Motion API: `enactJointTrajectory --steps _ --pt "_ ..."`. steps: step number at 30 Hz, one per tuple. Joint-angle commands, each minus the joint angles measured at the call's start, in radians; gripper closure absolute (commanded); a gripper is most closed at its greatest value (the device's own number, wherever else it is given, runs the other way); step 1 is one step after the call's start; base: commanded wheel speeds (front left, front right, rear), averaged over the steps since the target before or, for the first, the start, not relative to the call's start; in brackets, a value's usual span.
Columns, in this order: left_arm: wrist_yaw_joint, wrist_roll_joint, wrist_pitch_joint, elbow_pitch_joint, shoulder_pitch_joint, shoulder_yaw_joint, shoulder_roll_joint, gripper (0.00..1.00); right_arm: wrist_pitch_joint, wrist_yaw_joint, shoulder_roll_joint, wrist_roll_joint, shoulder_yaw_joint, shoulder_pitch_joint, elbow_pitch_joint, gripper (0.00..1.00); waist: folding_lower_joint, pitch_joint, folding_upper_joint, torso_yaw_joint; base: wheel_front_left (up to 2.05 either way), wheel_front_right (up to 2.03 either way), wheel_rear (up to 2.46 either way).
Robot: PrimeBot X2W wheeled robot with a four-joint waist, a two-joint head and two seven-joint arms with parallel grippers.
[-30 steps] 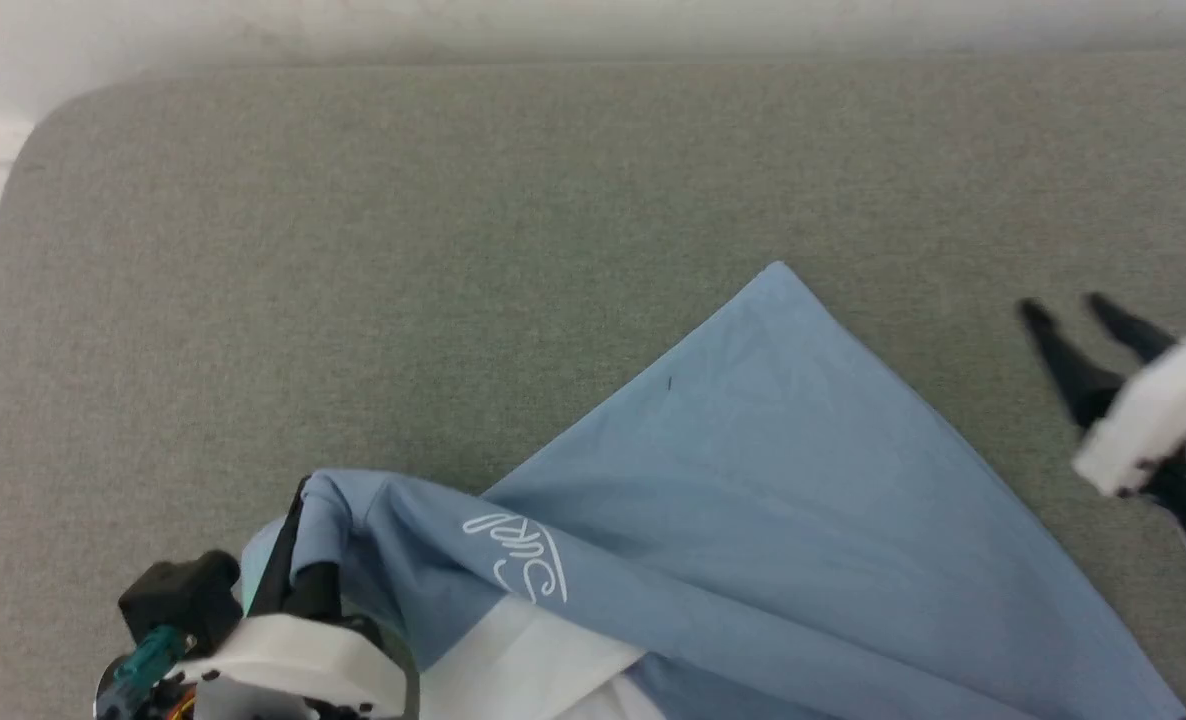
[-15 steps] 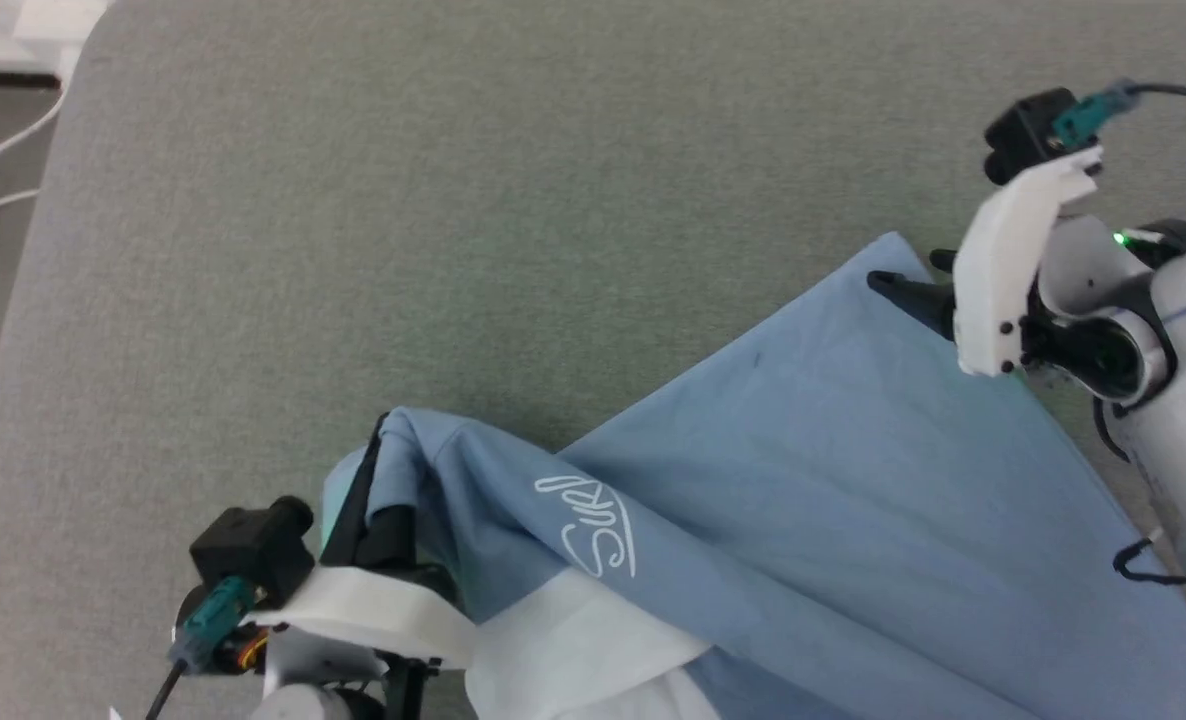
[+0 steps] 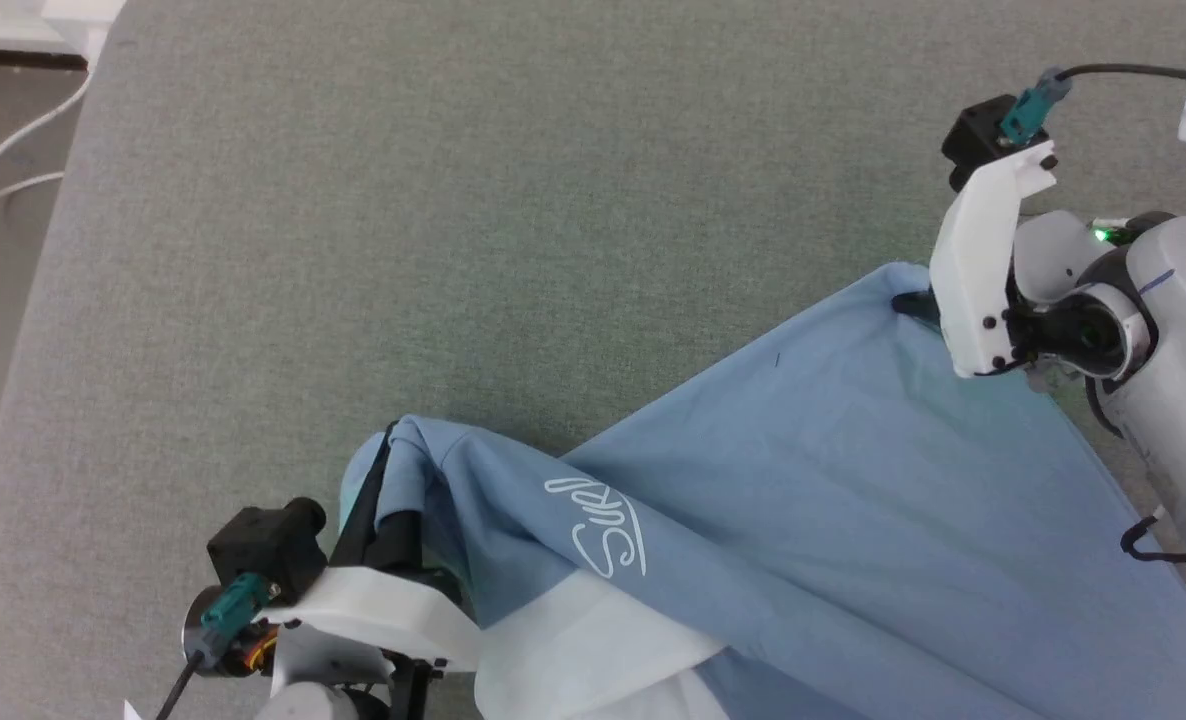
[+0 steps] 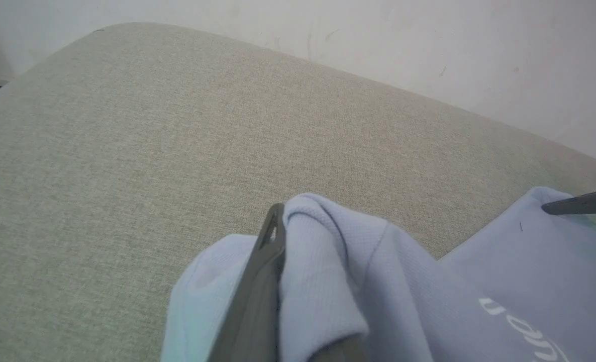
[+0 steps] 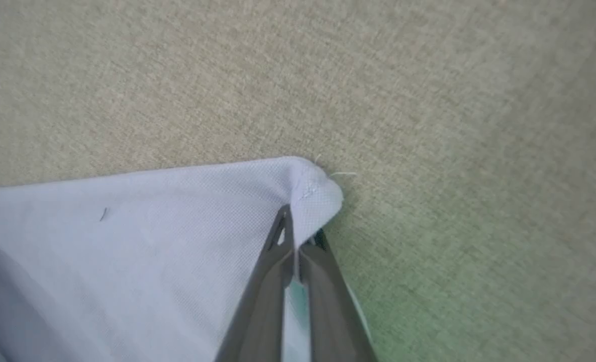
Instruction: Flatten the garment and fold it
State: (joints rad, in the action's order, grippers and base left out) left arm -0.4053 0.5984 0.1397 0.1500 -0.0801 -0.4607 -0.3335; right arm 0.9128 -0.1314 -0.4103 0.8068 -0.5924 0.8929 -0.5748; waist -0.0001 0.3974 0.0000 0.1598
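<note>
At the lower left of the head view, our left hand (image 3: pixel 391 480) is pressed together on a bunched fold of the shirt (image 3: pixel 803 480) near its white panel (image 3: pixel 573 640), holding that part raised off the grey tabletop (image 3: pixel 453 200). At the upper right, our right hand (image 5: pixel 299 227) pinches the shirt's far corner low against the tabletop. We judge these opposite grips are meant to pull the slack cloth taut before folding.
</note>
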Motion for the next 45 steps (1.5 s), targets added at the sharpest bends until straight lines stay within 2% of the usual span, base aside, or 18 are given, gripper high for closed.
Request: enactJointTrajectory --steps 1,7,12,15,22,27,37,45 --pt "0.007 -0.001 -0.003 -0.002 -0.011 0.000 -0.006 1.00 0.015 0.001 0.012 0.009 -0.042 -0.080 -0.031 1.00 0.0001 -0.014 0.0000 -0.007 0.00 0.00 0.00" --pt "0.027 -0.033 -0.059 0.029 -0.078 -0.003 -0.073 1.00 -0.108 0.001 -0.027 0.014 -0.057 -0.051 0.011 1.00 0.0001 -0.082 0.0000 -0.027 0.00 0.00 0.00" --pt "0.053 -0.062 -0.122 0.045 -0.226 0.027 -0.138 1.00 -0.231 0.001 -0.080 -0.015 -0.016 -0.016 0.002 1.00 0.0001 -0.155 0.0000 -0.067 0.00 0.00 0.00" --pt "0.086 -0.053 -0.156 0.005 -0.341 0.052 -0.159 1.00 -0.314 0.001 -0.107 -0.038 0.028 0.015 -0.021 1.00 0.0001 -0.188 0.0000 -0.101 0.00 0.00 0.00" --pt "0.212 -0.027 -0.232 -0.265 -0.671 0.048 -0.151 1.00 -0.474 0.001 -0.120 -0.112 0.120 0.118 -0.097 1.00 0.0001 -0.193 0.0000 -0.182 0.00 0.00 0.00" --pt "0.271 -0.052 -0.233 -0.483 -0.921 0.040 -0.127 1.00 -0.590 0.001 -0.113 -0.159 0.156 0.240 -0.126 1.00 0.0001 -0.145 0.0000 -0.229 0.00 0.00 0.00" --pt "0.314 -0.165 -0.110 -0.765 -1.365 0.021 -0.096 1.00 -0.891 0.001 -0.098 -0.303 0.226 0.546 -0.198 1.00 0.0001 0.006 0.0000 -0.258 0.00 0.00 0.00" --pt "0.336 -0.197 -0.036 -0.945 -1.479 -0.005 -0.072 1.00 -0.991 0.001 -0.063 -0.299 0.189 0.625 -0.273 1.00 0.0001 0.093 0.0000 -0.250 0.00 0.00 0.00"
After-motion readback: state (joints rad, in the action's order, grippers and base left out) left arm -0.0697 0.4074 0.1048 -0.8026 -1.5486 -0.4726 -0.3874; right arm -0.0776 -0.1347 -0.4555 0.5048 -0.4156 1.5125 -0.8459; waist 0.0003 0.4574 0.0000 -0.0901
